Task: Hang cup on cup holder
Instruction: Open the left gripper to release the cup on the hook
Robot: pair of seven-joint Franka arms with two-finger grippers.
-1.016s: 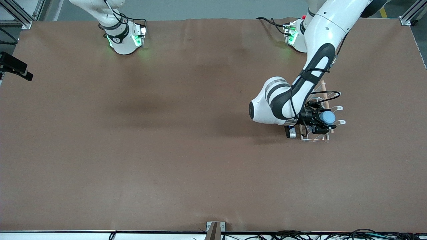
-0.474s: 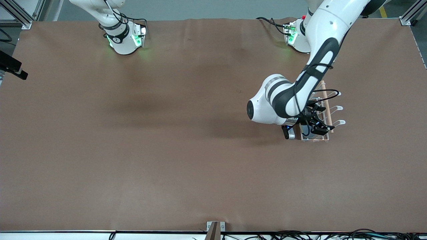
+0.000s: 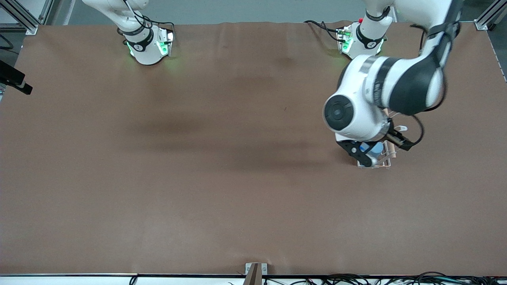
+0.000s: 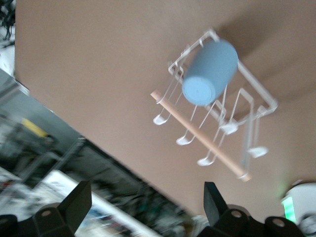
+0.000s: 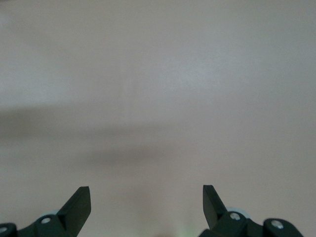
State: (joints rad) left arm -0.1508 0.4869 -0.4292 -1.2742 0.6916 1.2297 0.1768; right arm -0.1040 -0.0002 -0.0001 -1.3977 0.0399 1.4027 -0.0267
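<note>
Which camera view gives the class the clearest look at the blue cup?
The left wrist view: the cup shows whole, hung upside down on a prong of the rack. In the front view, the left arm hides most of it. The right wrist view shows only bare table.

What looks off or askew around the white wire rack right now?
Nothing stands out. The small light-blue plastic cup sits upside down over a prong of the white wire cup holder, which stands square on the brown table. The left gripper is open, apart from the cup. The right gripper waits open over bare table.
</note>
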